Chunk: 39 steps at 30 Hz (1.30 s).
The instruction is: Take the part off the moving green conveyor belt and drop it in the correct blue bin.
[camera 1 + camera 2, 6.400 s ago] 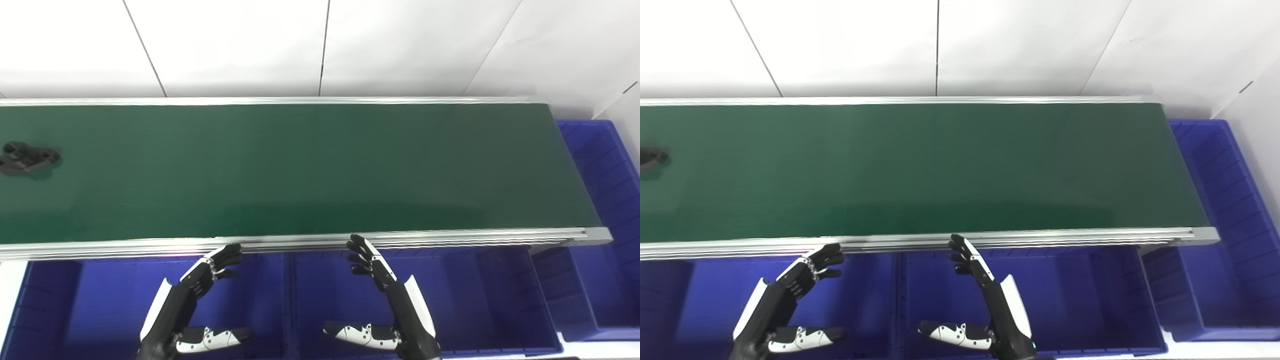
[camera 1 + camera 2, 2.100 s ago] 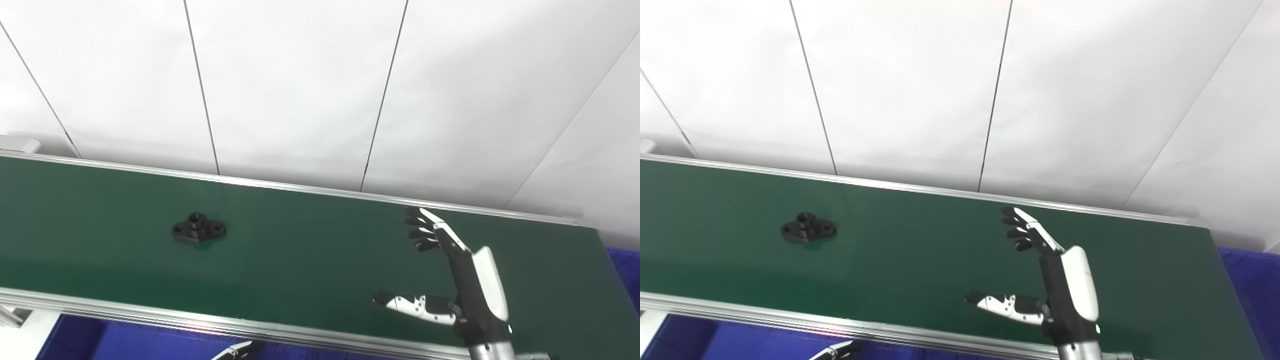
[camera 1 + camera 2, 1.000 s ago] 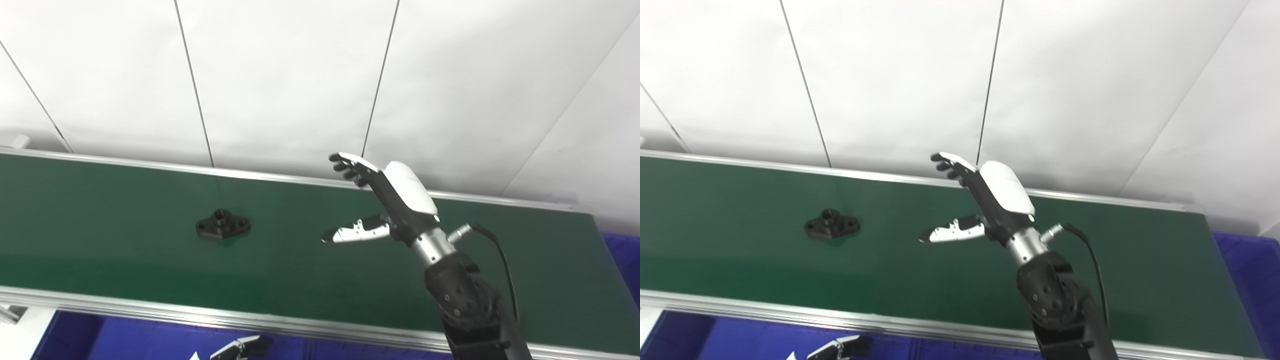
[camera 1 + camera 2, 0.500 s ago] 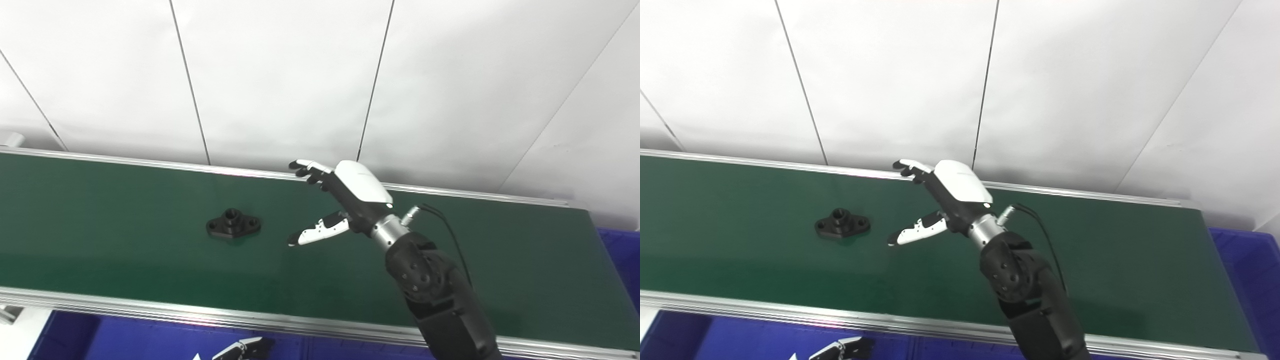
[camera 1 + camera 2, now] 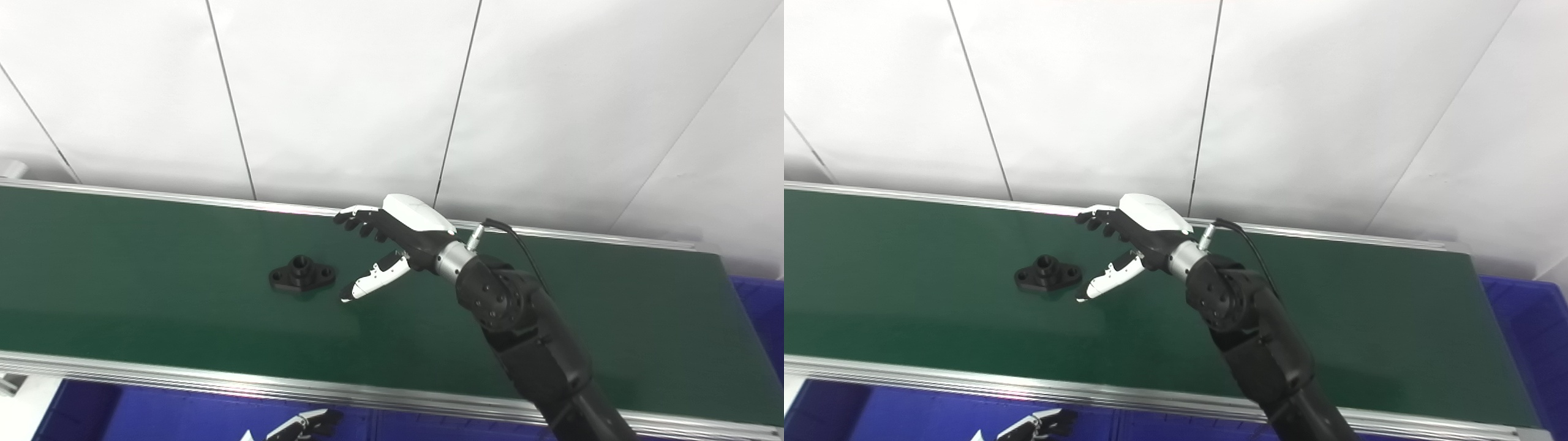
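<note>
Reaching at frame centre: right hand [image 5: 392,248] spread wide, empty, just right of the black part [image 5: 302,274] on the green belt [image 5: 153,288]. Time closure around its raised hub.

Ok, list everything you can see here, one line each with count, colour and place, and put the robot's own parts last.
Conveyor belt: one, dark green with silver rails, running across the picture from left to right.
Part: one, black, a flanged piece lying flat on the belt, left of centre, just left of the right hand and not touched.
Bins: blue, below the belt's near rail and at the far right edge; count cannot be told.
Wall panels: white, with thin dark seams, behind the belt.
Right hand: one, black and white, open, reaching over the belt toward the part.
Left hand: one, black and white, only fingertips showing at the bottom edge over a bin.
</note>
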Available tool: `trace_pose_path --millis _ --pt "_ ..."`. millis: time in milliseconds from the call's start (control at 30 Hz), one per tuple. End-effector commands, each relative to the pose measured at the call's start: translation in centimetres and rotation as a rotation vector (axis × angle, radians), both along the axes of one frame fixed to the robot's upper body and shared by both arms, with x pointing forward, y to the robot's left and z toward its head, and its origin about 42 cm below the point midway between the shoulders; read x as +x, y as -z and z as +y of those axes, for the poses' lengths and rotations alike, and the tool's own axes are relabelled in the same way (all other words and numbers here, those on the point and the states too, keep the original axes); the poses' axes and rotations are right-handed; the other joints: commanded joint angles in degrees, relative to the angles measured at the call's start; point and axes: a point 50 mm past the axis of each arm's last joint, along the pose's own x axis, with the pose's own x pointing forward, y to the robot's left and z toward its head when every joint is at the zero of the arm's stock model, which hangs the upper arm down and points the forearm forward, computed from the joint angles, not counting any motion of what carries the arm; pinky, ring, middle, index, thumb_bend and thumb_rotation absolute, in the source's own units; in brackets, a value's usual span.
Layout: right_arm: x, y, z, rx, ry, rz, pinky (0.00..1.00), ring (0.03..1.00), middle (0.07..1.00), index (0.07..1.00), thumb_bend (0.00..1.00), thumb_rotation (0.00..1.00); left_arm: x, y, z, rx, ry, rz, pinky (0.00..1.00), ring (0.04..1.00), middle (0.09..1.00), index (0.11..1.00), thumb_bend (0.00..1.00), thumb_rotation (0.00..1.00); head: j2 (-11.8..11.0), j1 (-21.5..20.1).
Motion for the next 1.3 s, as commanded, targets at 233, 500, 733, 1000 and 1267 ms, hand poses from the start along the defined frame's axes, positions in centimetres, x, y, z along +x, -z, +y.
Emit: trace_pose_path --millis 233,500,733,1000,1267 --pt "1.7 -4.1 2.4 -0.126 -0.066 -0.099 0.61 0.705 0.744 0.76 0.88 0.37 0.0 -0.9 -0.3 -0.024 -0.002 -0.067 0.7 0.767 0.808 0.785 0.84 0.3 0.8 1.4" --pt "1.8 -3.7 3.8 -0.23 -0.121 -0.143 0.64 0.714 0.76 0.769 0.89 0.35 -0.1 -0.8 -0.5 -0.016 -0.004 -0.076 0.7 0.77 0.81 0.794 0.82 0.33 1.2 2.8" --pt "1.8 -3.3 4.3 -0.268 -0.137 -0.175 0.62 0.719 0.776 0.779 0.88 0.34 -0.3 -0.6 -0.9 -0.019 -0.008 -0.082 0.71 0.775 0.815 0.802 0.81 0.33 1.2 3.5" --pt "1.6 -1.9 4.3 -0.296 -0.141 -0.204 0.6 0.721 0.799 0.777 0.86 0.32 -0.6 -0.5 -1.3 -0.019 -0.012 -0.088 0.72 0.784 0.821 0.813 0.8 0.34 0.9 4.2" --pt "2.1 -0.6 3.8 -0.292 -0.126 -0.27 0.6 0.713 0.772 0.768 0.84 0.31 -0.7 -0.3 -1.4 -0.022 -0.013 -0.084 0.73 0.793 0.825 0.818 0.79 0.33 0.6 4.4"
